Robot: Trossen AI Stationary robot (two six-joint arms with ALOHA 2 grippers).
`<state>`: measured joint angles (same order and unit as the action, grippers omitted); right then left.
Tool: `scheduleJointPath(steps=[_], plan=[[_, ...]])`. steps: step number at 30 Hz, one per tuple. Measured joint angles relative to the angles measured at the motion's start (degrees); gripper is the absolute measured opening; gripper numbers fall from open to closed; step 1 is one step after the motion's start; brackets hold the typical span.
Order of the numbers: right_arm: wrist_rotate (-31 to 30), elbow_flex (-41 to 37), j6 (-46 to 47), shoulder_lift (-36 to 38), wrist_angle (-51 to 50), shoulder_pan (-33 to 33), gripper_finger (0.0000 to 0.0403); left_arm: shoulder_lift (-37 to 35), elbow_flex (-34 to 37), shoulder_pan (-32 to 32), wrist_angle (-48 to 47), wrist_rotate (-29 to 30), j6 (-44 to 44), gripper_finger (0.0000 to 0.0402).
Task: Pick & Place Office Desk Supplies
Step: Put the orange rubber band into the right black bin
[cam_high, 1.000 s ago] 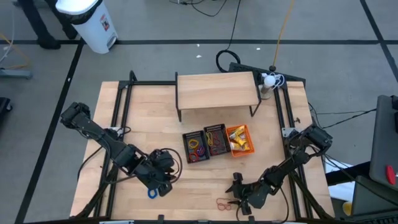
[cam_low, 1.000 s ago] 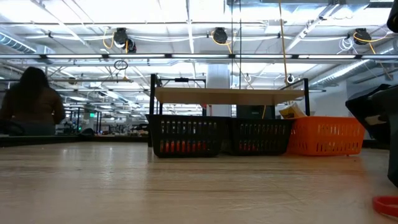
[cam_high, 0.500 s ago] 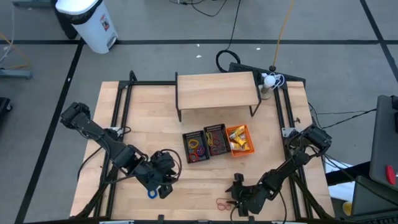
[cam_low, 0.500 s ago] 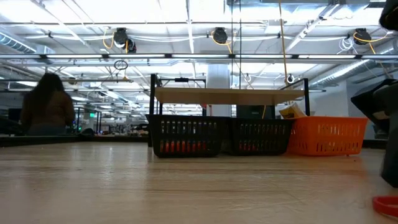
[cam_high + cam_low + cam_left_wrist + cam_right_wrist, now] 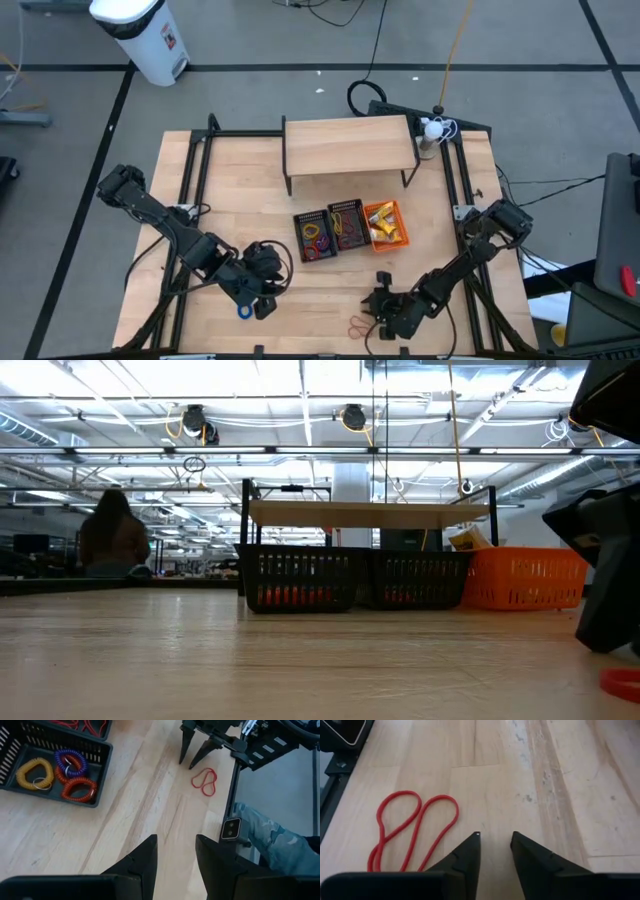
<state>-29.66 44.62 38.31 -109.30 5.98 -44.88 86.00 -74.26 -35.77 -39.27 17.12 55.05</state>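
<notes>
Baskets (image 5: 350, 229) already hold coils and bands; red band (image 5: 412, 827) lies loose on the worktop just beside the right tool (image 5: 494, 851), fingers slightly spread, empty. Left tool (image 5: 175, 857) likewise, idle.

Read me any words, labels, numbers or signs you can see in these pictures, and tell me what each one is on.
None can be read.
White bin beside the table: a red and dark sticker, too small to read.
Baskets, wooden table and grippers: no lettering shows.
</notes>
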Motion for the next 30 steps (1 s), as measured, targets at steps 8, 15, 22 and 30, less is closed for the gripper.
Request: scheduleJointPath(steps=[8,15,22,30], plan=[[6.4,-0.2,-0.8,0.3,9.1,0.9,0.0076,0.0,0.0,0.0,0.0,0.0,-4.3,0.0134],[14.3,-0.4,-6.3,1.6,24.5,1.9,0.0113,0.0,0.0,0.5,0.0,0.0,-7.5,0.0134],[23.4,-0.3,-7.8,3.1,28.3,2.7,0.0168,0.0,0.0,1.5,0.1,1.6,-11.0,0.0134],[22.9,-0.1,-9.2,2.9,22.7,2.8,0.0195,0.0,0.0,2.8,0.2,3.0,-13.4,0.0134]])
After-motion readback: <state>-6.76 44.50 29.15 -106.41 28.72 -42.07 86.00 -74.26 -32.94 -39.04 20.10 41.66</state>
